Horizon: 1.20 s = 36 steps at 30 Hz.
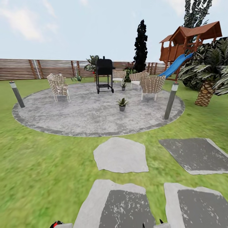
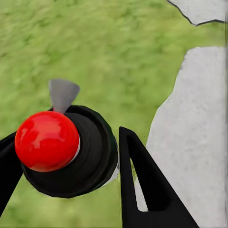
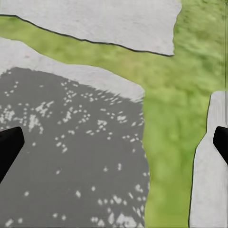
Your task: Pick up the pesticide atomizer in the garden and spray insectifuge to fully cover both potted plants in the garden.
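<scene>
From the head camera, a round mottled grey stone patio lies in the lawn, ringed by woven wicker chairs and a black grill, before a brown slatted fence. One potted plant stands mid-patio in a grey pot, another beside the far chairs. Flat irregular stepping stones lead up.

At the left wrist, the left gripper spreads black fingers around a glossy red ball on a black disc; contact is unclear.

At the right wrist, the right gripper gapes wide, empty, over speckled stone. The atomizer is between the left gripper's fingers.
</scene>
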Motion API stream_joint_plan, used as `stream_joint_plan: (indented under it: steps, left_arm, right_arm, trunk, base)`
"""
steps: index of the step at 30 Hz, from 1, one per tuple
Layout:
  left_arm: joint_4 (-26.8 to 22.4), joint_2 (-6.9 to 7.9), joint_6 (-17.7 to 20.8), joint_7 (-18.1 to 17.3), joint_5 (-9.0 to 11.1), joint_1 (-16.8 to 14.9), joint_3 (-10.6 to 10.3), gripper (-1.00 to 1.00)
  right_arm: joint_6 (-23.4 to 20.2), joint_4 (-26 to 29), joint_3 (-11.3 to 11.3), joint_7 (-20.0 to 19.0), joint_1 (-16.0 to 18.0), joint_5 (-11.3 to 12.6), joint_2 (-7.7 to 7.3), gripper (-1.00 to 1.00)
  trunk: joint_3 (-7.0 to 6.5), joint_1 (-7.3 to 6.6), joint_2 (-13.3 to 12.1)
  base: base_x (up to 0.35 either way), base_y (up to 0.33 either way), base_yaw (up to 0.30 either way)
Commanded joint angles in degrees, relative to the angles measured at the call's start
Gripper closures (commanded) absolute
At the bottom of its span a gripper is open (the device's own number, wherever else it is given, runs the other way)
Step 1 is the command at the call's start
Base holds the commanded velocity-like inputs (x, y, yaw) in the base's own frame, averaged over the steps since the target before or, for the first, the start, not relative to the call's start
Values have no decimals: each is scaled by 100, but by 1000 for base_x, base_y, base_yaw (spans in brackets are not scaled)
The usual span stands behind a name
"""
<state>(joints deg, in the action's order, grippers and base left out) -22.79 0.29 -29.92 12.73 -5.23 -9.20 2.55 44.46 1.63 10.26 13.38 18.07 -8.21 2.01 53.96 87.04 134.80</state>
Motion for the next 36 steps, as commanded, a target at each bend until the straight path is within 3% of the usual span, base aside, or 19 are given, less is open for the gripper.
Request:
stream_joint_plan:
  steps: [1, 36]
  left_arm:
    - [3, -2, -14, 28, -57, -3, 18, 100]
    - [3, -2, -14, 28, -66, -3, 17, 100]
  right_arm:
    - [1, -5, 11, 60, 3, -58, 1, -100]
    - [1, -8, 11, 60, 3, -67, 1, -100]
  trunk:
    - [5, 2, 2]
    - [5, 2, 2]
  base:
    - [327, -117, 0]
    - [327, -117, 0]
